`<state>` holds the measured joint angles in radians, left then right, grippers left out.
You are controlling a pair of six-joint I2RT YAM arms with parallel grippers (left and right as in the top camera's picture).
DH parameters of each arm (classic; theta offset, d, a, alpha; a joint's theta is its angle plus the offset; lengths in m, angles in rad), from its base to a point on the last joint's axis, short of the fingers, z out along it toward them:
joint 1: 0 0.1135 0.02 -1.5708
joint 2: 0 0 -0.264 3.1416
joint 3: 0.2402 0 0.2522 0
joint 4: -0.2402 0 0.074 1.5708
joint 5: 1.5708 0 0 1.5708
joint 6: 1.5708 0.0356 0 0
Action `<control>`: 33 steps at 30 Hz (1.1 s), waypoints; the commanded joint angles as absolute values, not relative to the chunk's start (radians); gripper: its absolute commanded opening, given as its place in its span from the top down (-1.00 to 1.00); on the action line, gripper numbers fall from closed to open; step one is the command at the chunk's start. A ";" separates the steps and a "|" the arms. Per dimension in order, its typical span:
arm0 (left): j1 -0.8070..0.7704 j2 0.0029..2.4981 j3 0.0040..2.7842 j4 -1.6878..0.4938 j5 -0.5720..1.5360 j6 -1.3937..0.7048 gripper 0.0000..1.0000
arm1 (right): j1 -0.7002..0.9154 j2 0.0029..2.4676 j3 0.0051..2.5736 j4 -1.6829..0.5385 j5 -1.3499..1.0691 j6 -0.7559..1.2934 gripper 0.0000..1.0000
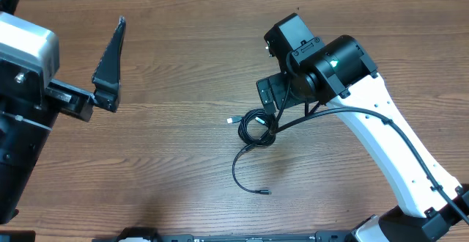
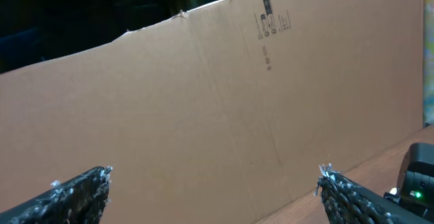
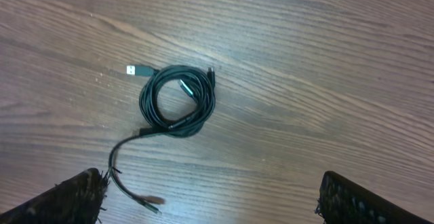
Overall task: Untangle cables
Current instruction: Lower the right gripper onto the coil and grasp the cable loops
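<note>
The cables (image 1: pixel 256 128) lie on the wooden table as a small black coil with a silvery plug (image 1: pixel 230 120) at its left. One loose tail (image 1: pixel 242 172) curves down toward the front. In the right wrist view the coil (image 3: pixel 178 102) and silvery plug (image 3: pixel 135 70) lie ahead of my right gripper (image 3: pixel 213 200). That gripper is open and empty, and the tail end (image 3: pixel 132 187) lies by its left finger. In the overhead view my right gripper (image 1: pixel 272 94) hovers just up and right of the coil. My left gripper (image 1: pixel 110 59) is far to the left, open and empty (image 2: pixel 213 187).
A brown cardboard wall (image 2: pixel 217 102) fills the left wrist view. The right arm's own thicker black wire (image 1: pixel 344 111) runs from the wrist past the coil. The white right arm (image 1: pixel 396 154) crosses the right side of the table.
</note>
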<state>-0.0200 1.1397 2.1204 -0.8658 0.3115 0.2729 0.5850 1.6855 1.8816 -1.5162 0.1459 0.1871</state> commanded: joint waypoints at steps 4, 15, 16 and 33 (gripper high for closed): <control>-0.038 1.129 2.109 -0.886 0.314 0.295 -0.99 | 0.588 1.657 1.905 -1.494 0.156 0.217 -0.99; -0.205 0.947 1.754 -0.723 0.065 0.390 -0.99 | 0.588 1.657 1.905 -1.531 0.130 0.217 -1.00; -0.212 0.923 1.693 -0.685 0.063 0.390 -0.99 | 0.588 1.657 1.905 -1.530 0.112 0.217 -1.00; -0.210 0.910 1.180 -0.546 -0.065 0.361 -0.99 | 0.578 1.665 1.860 -1.492 0.073 0.216 -1.00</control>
<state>-0.2081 0.8761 1.1835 -0.4877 0.0357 0.4679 0.5838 1.6855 1.8812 -1.4597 0.0811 0.2089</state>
